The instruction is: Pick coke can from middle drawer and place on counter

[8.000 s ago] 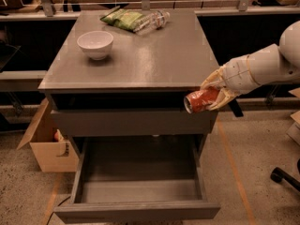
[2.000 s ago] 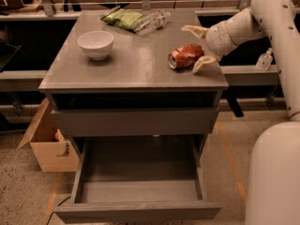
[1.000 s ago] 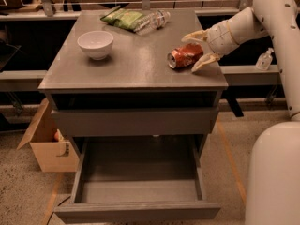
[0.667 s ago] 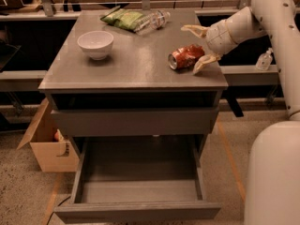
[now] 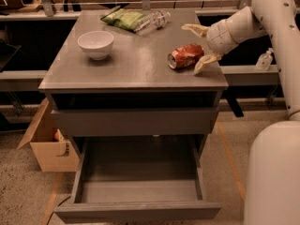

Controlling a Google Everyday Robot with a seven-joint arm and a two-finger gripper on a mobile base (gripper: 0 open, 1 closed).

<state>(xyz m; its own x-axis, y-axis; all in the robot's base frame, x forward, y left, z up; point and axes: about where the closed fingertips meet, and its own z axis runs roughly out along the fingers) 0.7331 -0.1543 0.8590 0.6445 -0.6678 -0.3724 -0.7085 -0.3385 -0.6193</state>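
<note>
Raised from below, the coke can (image 5: 185,56) now lies sideways on the bench (image 5: 126,67), its long axis pointing between the gripper's (image 5: 190,49) wide-spread fingers (image 5: 206,61).

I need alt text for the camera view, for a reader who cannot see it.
A dented red coke can lies on its side on the grey counter, with the robot's open pincer straddling one end. A white bowl, a green bag and a water bottle share the counter, and the drawer below is pulled open.
</note>
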